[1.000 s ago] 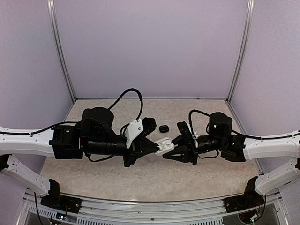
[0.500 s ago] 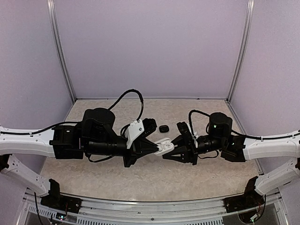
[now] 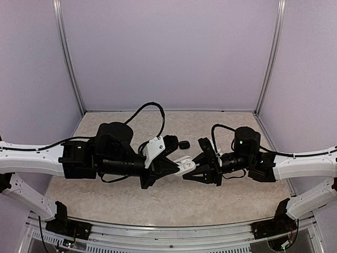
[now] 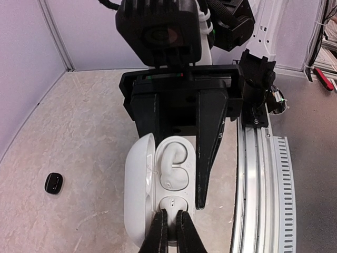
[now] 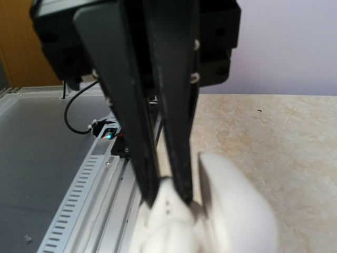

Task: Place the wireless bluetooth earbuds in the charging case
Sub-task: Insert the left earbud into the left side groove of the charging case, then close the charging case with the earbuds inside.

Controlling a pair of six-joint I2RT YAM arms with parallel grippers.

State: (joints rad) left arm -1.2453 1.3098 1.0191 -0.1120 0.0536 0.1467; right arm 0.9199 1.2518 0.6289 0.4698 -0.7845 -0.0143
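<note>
Tiny, slippery white stemmed plastic earbud (image 4: 174, 161): likely best pinched by stem. White plastic charging case (image 4: 136, 195) clamped in right end effector (image 5: 166, 196); left end effector (image 4: 169, 229) closed at six o'clock.

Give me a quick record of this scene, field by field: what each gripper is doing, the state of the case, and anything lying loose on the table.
left gripper: shut on the white earbud
right gripper: clamped on the charging case
charging case: white, lid open, between the two grippers
white earbud: at the case's near well; cannot tell if fully seated
small black item: alone on the table, apart from the case; too small to identify
</note>
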